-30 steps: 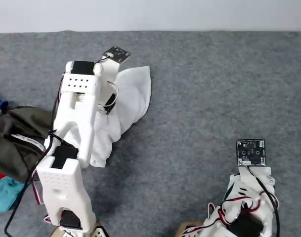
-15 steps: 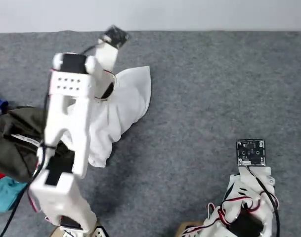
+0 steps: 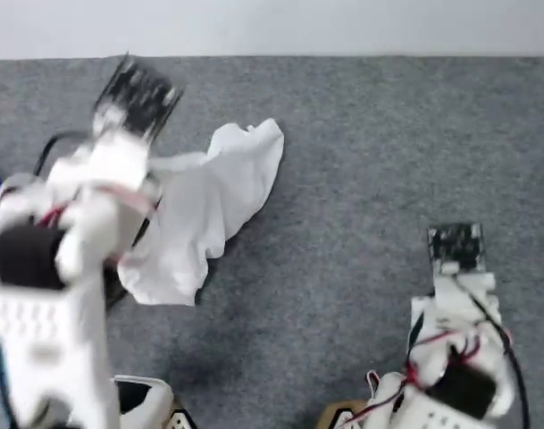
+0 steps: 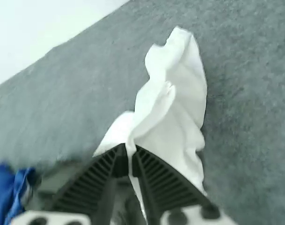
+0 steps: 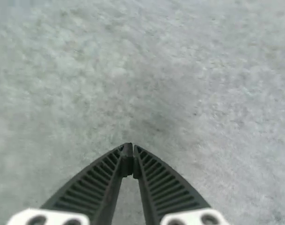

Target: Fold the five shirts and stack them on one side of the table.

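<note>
- White shirt (image 3: 209,201), high view: crumpled into a long bundle on the grey table (image 3: 388,143), left of the middle. One end toward the far edge below the white wall (image 3: 272,27), the other end nearer, beside the left arm (image 3: 66,250).
- Same view: left arm blurred, raised over the table's left part and overlapping the shirt's near-left edge. Right arm (image 3: 455,357) at the near right, well apart from the shirt, above bare grey surface.
- Left wrist view: left gripper (image 4: 129,159) with ribbed black fingers (image 4: 156,173) drawn almost together, pinching a fold of the white shirt (image 4: 175,103). Cloth pulled up into the jaws, the rest trailing away across the grey surface.
- Same view: blue cloth (image 4: 11,197) off to one side of the gripper, apart from the white shirt. Kind of garment impossible to tell.
- Right wrist view: right gripper (image 5: 128,161) pressed together, ribbed tips touching each other, held above bare grey table.
</note>
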Controlling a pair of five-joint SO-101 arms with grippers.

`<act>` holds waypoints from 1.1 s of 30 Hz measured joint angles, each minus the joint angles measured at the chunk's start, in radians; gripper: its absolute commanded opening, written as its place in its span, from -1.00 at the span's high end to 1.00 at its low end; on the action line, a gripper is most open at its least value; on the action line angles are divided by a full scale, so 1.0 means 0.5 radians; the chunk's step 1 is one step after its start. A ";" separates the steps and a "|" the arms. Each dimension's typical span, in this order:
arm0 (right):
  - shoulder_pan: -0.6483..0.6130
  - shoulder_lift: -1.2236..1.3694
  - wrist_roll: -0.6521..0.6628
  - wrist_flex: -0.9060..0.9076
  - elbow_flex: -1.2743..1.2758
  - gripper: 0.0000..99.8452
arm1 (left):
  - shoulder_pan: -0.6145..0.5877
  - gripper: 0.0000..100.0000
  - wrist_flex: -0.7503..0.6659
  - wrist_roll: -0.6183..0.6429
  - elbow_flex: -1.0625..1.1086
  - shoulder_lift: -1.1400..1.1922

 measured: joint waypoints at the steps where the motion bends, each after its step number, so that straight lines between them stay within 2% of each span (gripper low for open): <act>1: -0.040 0.141 -0.037 0.000 -0.095 0.98 | -0.025 0.99 0.000 0.000 0.123 -0.141; 8: -0.399 1.071 -0.209 0.009 -0.795 0.98 | -0.365 0.99 0.003 0.000 0.887 -1.000; 18: -0.847 1.970 -0.267 0.015 -1.458 0.98 | -0.924 0.99 0.003 -0.190 1.390 -1.752; 28: -1.363 2.878 -0.267 -0.034 -2.188 0.96 | -0.967 0.99 0.003 -0.199 1.424 -1.841; 30: -1.433 3.056 -0.267 -0.083 -2.344 0.86 | -0.967 0.99 0.003 -0.199 1.424 -1.841; 33: -1.507 3.302 -0.267 -0.150 -2.575 0.58 | -0.967 0.99 0.003 -0.199 1.424 -1.841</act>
